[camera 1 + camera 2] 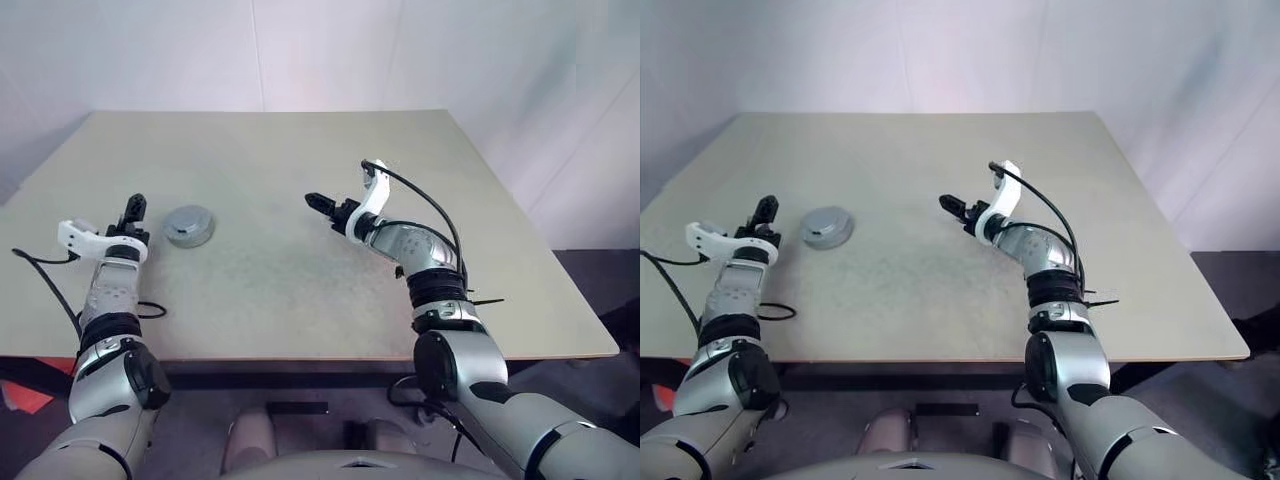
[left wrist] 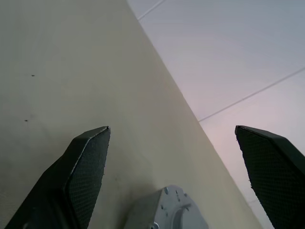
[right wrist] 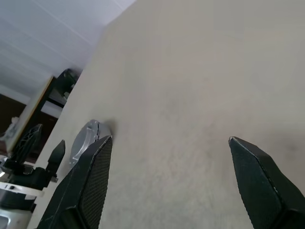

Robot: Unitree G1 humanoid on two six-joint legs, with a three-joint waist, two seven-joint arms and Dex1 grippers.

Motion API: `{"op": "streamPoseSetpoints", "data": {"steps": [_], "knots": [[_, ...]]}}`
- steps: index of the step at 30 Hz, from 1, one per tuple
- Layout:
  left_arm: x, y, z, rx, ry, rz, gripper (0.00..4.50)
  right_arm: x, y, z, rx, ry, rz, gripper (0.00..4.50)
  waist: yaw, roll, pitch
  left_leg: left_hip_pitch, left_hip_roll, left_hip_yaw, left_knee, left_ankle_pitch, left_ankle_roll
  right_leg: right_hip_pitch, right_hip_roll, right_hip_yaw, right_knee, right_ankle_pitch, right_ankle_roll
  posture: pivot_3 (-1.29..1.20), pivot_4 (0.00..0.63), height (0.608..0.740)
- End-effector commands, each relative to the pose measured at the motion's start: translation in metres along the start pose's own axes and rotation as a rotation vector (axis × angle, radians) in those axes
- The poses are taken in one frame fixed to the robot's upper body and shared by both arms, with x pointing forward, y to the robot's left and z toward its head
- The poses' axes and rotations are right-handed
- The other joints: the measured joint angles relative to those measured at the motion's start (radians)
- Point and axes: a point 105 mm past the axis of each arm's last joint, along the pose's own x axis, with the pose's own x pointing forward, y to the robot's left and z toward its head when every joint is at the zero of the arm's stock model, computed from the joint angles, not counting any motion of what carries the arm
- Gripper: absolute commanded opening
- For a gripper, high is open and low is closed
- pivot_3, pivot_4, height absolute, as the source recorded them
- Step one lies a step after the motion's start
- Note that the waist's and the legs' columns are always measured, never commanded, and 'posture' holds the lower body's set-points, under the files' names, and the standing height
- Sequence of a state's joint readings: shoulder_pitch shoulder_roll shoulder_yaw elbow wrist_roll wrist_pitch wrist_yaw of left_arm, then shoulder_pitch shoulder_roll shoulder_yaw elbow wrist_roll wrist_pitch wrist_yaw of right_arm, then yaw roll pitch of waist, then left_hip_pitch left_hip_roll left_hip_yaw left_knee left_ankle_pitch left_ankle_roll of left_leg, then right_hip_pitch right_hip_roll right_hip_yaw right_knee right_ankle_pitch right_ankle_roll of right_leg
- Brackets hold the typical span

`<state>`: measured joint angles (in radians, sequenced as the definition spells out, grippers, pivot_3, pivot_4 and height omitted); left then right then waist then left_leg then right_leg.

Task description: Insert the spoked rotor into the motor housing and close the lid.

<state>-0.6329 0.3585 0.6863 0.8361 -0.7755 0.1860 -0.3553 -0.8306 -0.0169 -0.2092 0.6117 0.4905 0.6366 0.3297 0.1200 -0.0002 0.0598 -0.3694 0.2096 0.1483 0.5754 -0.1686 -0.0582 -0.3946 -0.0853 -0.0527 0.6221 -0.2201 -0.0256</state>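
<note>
Lid (image 1: 188, 224) lies just beside the spread left claw (image 1: 133, 209).

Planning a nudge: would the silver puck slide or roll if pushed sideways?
The puck lies flat and low on the table, so it would likely slide, not roll or tip. It looks like rigid metal, probably heavy for its size.

Setting: a robot test area or lab. A bare beige table (image 1: 300, 230) stands against plain white panel walls (image 1: 300, 50) with visible seams. Black cables run along the robot's arms. Dark shelving (image 3: 57, 86) stands beyond the table's left side.
</note>
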Motion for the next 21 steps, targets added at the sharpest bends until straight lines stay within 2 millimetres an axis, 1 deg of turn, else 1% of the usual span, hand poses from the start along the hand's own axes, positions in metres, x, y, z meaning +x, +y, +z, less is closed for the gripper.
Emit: {"op": "streamPoseSetpoints", "data": {"steps": [1, 2, 3, 5, 6, 8, 10, 13, 17, 21], "knots": [[0.007, -0.064, -0.018, 0.226, 0.055, -0.274, 4.43, -0.011, -0.006, 0.038, -0.325, -0.135, -0.032, 4.40, 0.017, -0.001, 0.001, -0.001, 0.000, 0.000, 0.000, 0.000, 0.000, 0.001, -0.001, -0.001, 0.000, 0.000, 0.000, 0.00, 0.000, 0.740], [0.005, -0.074, -0.027, 0.284, 0.085, -0.323, 4.43, -0.016, -0.007, 0.043, -0.399, -0.143, -0.012, 4.40, 0.019, -0.001, 0.001, -0.001, 0.000, 0.001, 0.000, 0.000, 0.000, 0.001, -0.002, -0.001, 0.000, 0.000, 0.000, 0.00, 0.000, 0.740], [-0.003, -0.088, -0.048, 0.377, 0.189, -0.423, 4.43, -0.024, -0.009, 0.046, -0.504, -0.132, 0.034, 4.40, 0.019, -0.002, 0.001, -0.001, -0.001, 0.001, 0.000, 0.000, 0.000, 0.001, -0.003, -0.001, 0.000, 0.000, 0.000, 0.00, 0.000, 0.740], [-0.022, -0.106, -0.087, 0.526, 0.362, -0.580, 4.43, -0.039, -0.017, 0.048, -0.665, -0.087, 0.095, 4.40, 0.024, -0.002, 0.001, -0.001, -0.001, 0.001, 0.001, 0.000, 0.000, 0.003, -0.004, -0.001, -0.001, 0.000, 0.000, 0.00, 0.000, 0.740], [-0.030, -0.111, -0.099, 0.572, 0.417, -0.636, 4.43, -0.046, -0.025, 0.049, -0.706, -0.064, 0.096, 4.40, 0.026, -0.002, 0.001, -0.001, -0.002, 0.001, 0.001, -0.001, 0.001, 0.003, -0.004, -0.001, -0.001, 0.000, 0.001, 0.00, 0.000, 0.740], [-0.043, -0.116, -0.113, 0.646, 0.481, -0.710, 4.43, -0.055, -0.044, 0.050, -0.753, -0.026, 0.055, 4.40, 0.023, -0.002, 0.001, -0.001, -0.002, 0.001, 0.001, -0.002, 0.003, 0.003, -0.004, -0.001, -0.001, -0.001, 0.001, 0.00, 0.000, 0.740], [-0.048, -0.116, -0.121, 0.671, 0.513, -0.736, 4.43, -0.060, -0.058, 0.050, -0.780, 0.000, 0.014, 4.40, 0.009, -0.002, 0.001, -0.001, -0.001, 0.001, 0.001, -0.002, 0.003, 0.002, -0.003, -0.001, 0.000, -0.001, 0.001, 0.00, 0.000, 0.740], [-0.052, -0.116, -0.126, 0.673, 0.533, -0.751, 4.43, -0.065, -0.072, 0.050, -0.809, 0.019, -0.036, 4.40, -0.007, -0.001, 0.001, 0.000, 0.002, 0.002, 0.002, -0.001, 0.003, 0.001, 0.000, -0.001, 0.001, -0.001, -0.001, 0.00, 0.000, 0.740], [-0.051, -0.114, -0.127, 0.673, 0.537, -0.747, 4.43, -0.065, -0.076, 0.051, -0.817, 0.016, -0.057, 4.40, -0.022, 0.000, 0.002, 0.000, 0.002, 0.002, 0.002, -0.001, 0.002, 0.001, 0.000, -0.001, 0.002, -0.001, -0.002, 0.00, 0.000, 0.740], [-0.051, -0.115, -0.129, 0.673, 0.542, -0.749, 4.43, -0.067, -0.080, 0.050, -0.806, 0.010, -0.077, 4.40, -0.022, 0.000, 0.002, 0.000, 0.002, 0.002, 0.004, -0.002, 0.005, 0.001, 0.000, -0.001, 0.002, -0.001, -0.002, 0.00, 0.000, 0.740]]}}
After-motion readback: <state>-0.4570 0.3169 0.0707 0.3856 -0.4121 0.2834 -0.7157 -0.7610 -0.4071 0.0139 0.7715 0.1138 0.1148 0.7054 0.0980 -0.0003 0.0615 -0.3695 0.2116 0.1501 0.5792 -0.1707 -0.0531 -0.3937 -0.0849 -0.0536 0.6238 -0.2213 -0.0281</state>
